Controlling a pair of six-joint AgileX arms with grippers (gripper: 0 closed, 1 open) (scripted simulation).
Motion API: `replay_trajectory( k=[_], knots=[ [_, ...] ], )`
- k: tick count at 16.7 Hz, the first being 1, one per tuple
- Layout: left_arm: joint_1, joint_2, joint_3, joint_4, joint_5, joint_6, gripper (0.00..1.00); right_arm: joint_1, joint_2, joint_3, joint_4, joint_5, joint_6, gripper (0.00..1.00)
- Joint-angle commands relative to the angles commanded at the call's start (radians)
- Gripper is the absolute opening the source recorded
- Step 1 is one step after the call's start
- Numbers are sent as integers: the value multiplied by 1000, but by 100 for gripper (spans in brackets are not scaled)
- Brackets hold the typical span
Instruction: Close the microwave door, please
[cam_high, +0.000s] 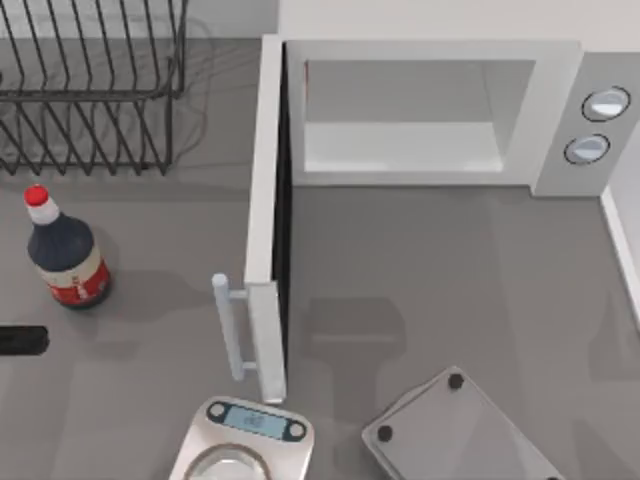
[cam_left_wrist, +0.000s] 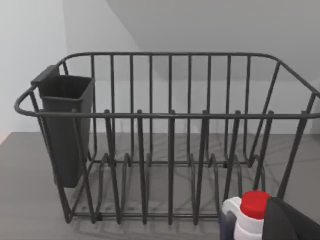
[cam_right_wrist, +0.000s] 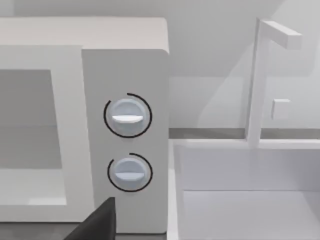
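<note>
The big white-grey box microwave (cam_high: 430, 110) stands at the back, its flat light-grey door (cam_high: 265, 220) swung fully outward, white bar handle (cam_high: 228, 325) reachable from the left; I cannot tell either gripper's state.

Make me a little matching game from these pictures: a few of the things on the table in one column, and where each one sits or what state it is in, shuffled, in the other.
Things:
1. microwave door
2. bottle
3. dish rack
4. kitchen scale

Places or states:
A. at the table's far left corner, wire, with a dark cup hung on it
B. at the near edge, just beyond the door's free end
C. swung wide open, handle facing left
D. standing upright left of the door, red cap on

Pairs: 1-C, 2-D, 3-A, 4-B
</note>
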Motion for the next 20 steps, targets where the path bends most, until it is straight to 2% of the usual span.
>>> replay_trajectory(
  k=[3,7,9,14,20],
  knots=[
    [60,-6,4,-10,60,0,0,0,0,0,0,0,0,100],
    [54,0,2,-6,54,1,0,0,0,0,0,0,0,100],
    [15,27,7,15,15,1,0,0,0,0,0,0,0,100],
    [-153,95,24,67,-152,1,0,0,0,0,0,0,0,100],
    [-170,108,35,53,-165,-9,0,0,0,0,0,0,0,100]
  ],
)
